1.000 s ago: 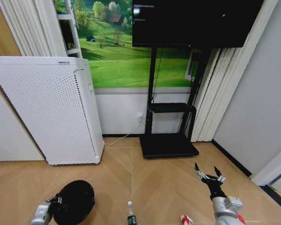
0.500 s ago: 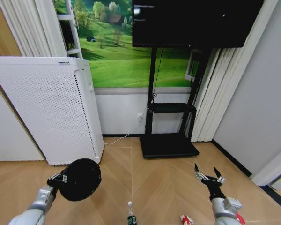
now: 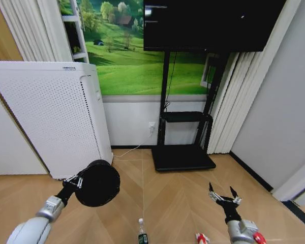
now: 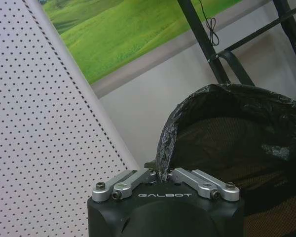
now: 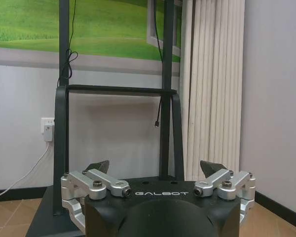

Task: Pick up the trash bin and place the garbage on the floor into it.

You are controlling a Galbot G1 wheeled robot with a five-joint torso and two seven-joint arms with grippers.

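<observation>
The trash bin [image 3: 97, 183] is a small black round bucket lined with a black bag [image 4: 237, 133]. It hangs in the air in front of the white appliance, tilted on its side. My left gripper [image 3: 76, 181] is shut on its rim [image 4: 162, 163]. A small clear bottle [image 3: 142, 233] with a green label and white cap stands on the floor at the bottom middle of the head view. A red-and-white wrapper [image 3: 202, 238] lies to its right. My right gripper [image 3: 222, 196] is held low at the right, open and holding nothing, with its fingertips [image 5: 99, 167] spread wide.
A tall white perforated appliance [image 3: 51, 117] stands at the left against the wall. A black TV stand [image 3: 183, 152] with a screen sits at the back middle, its base on the wooden floor. A cable [image 3: 132, 150] runs from a wall socket.
My left gripper has lifted the trash bin up off the floor and moved it forward and to the right. The right gripper has sunk slightly and drifted left.
</observation>
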